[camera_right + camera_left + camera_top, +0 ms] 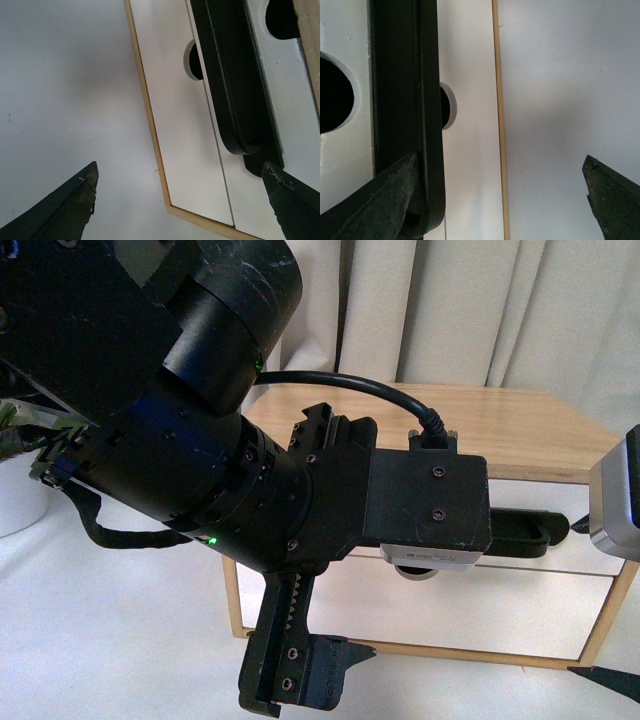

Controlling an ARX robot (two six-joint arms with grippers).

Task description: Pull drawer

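The drawer is the upper white front of a low wooden cabinet; its long black bar handle shows past my left arm. In the left wrist view the handle runs beside the half-round notch. My left gripper is open, and one finger overlaps the handle's end. Whether they touch I cannot tell. In the right wrist view the handle ends near one finger of my open right gripper. Nothing lies between either gripper's fingers.
Under the handle sits a plain white drawer front with its own small notch. The cabinet's wooden frame stands on a white surface. A white pot is at far left, with curtains behind.
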